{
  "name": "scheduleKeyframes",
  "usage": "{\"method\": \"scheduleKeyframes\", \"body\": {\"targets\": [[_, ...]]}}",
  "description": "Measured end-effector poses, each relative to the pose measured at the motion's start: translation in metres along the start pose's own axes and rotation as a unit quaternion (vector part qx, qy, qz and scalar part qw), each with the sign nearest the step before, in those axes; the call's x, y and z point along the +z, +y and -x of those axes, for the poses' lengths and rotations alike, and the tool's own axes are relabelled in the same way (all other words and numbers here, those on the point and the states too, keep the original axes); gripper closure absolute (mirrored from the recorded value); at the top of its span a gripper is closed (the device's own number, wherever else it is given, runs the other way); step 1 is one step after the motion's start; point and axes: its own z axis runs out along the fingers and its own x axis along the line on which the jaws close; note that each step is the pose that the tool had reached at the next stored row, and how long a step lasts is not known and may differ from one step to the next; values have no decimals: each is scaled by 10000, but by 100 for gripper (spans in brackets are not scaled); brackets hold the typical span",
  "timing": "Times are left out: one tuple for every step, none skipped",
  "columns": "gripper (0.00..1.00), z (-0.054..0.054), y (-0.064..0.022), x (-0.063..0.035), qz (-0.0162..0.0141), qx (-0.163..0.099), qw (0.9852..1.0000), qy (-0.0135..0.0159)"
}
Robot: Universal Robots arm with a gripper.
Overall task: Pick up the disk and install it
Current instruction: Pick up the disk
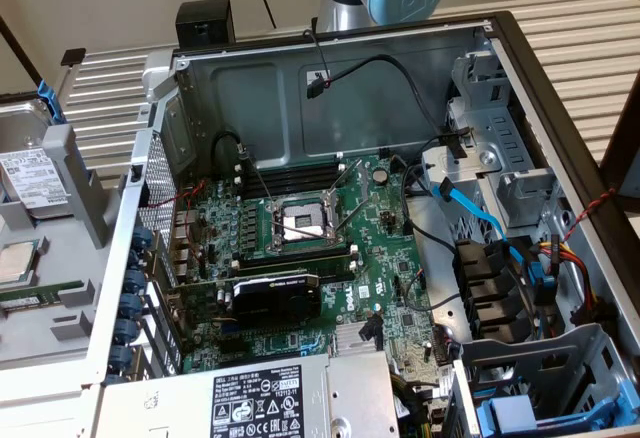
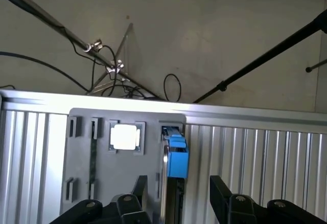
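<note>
Tool (image 2: 177,182), spread wide, straddles the disk (image 2: 178,160) (blue-railed).

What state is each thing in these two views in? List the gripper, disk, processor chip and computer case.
gripper: open, holding nothing.
disk: standing on edge in the grey holder, ungripped.
processor chip: lying flat in a recess of that holder.
computer case: side open, motherboard exposed.
</note>
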Motion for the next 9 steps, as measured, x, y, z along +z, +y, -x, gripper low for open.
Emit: {"method": "scheduleKeyframes", "body": {"targets": [[40, 0, 0, 14, 0, 0, 10000, 0], [40, 0, -1, 32, 0, 0, 10000, 0], [40, -1, -1, 50, 0, 0, 10000, 0], [40, -1, -2, 68, -1, 0, 10000, 0], [40, -1, -2, 87, -1, 0, 10000, 0], [40, -1, -2, 104, 0, 0, 10000, 0], [40, -1, -3, 123, 0, 0, 10000, 0], [38, -2, -3, 141, -1, 0, 10000, 0], [38, -2, -4, 160, -1, 0, 10000, 0]]}}
